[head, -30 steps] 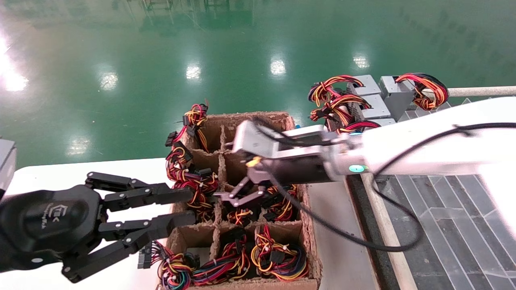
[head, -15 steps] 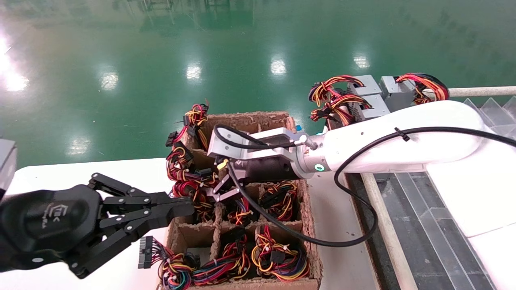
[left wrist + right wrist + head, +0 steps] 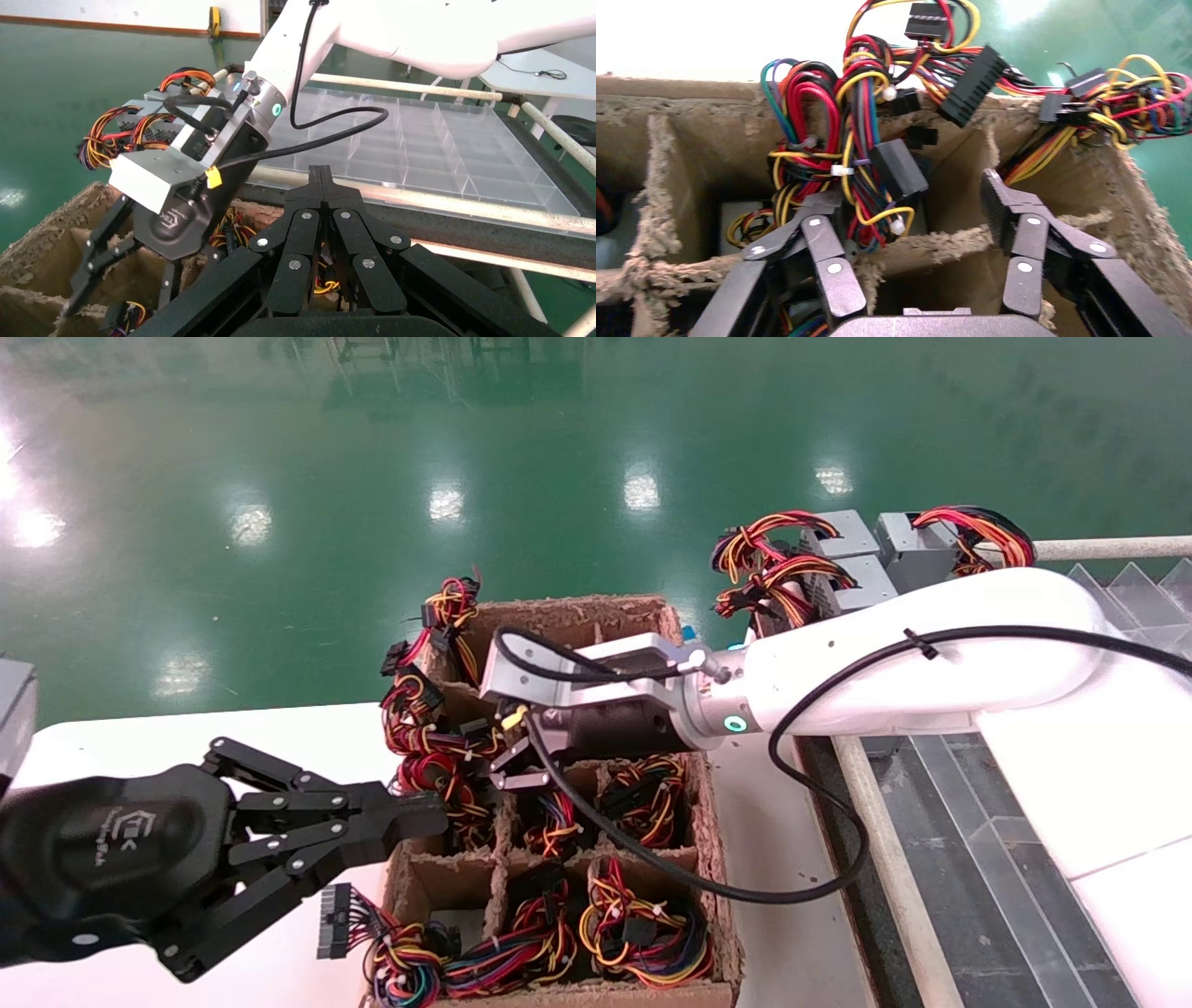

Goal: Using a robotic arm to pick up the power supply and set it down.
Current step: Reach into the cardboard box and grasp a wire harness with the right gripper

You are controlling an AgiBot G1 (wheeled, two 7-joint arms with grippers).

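Cardboard cells of the divider box [image 3: 708, 859] fill the middle of the head view, some stuffed with springy wire bundles. My right gripper [image 3: 507, 770] hangs over the centre-left cell, fingers [image 3: 828, 267] spread wide and empty. The power supply [image 3: 740, 217] sits deep in that cell, a grey metal face under red and yellow wires [image 3: 828, 161]. I judge it heavy, rigid and smooth, so I should pinch the casing, not the floppy cables. My left gripper [image 3: 424, 822] idles at lower left, fingers pressed together
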